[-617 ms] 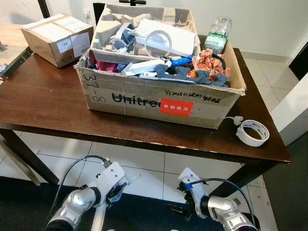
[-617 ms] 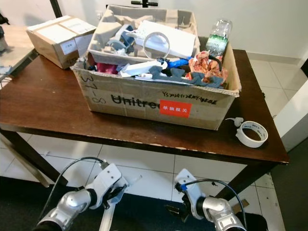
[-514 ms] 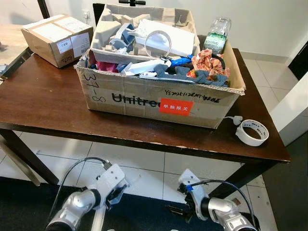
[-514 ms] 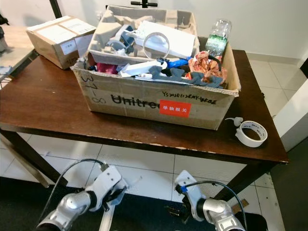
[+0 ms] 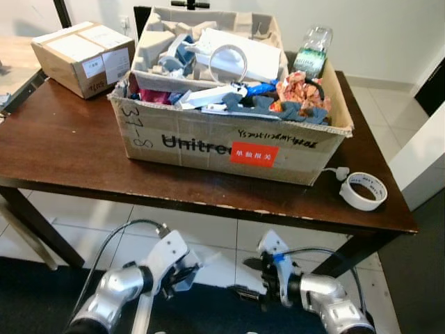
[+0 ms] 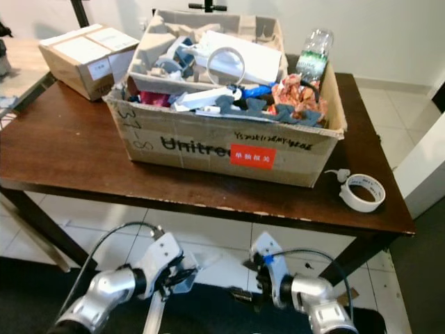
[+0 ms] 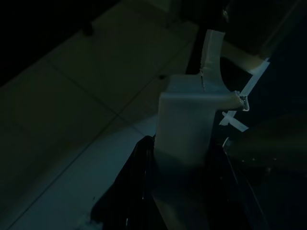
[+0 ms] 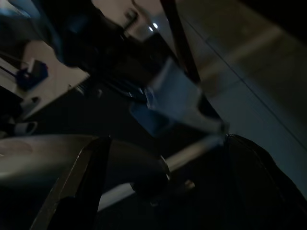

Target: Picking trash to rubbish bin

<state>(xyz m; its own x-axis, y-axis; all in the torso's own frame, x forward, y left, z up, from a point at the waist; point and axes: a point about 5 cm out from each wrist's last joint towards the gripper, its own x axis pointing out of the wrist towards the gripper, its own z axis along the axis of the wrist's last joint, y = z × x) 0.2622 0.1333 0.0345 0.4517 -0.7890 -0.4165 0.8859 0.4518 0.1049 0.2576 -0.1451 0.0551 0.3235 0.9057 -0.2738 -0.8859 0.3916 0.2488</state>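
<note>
You hold a pale plastic piece in the left gripper: the other trash [image 5: 229, 90] sits heaped in the cardboard box [image 5: 222, 142] on the bench [image 5: 62, 153], while both grippers, left [image 5: 182, 273] and right [image 5: 259, 277], hang below its edge (I cannot tell the right one's fingers' state).

Bottle [image 5: 309, 51] inside box [image 5: 229, 142]

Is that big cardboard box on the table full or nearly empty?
Full. The big cardboard box is open-topped and heaped above its rim with crumpled paper, cardboard and wrappers.
</note>
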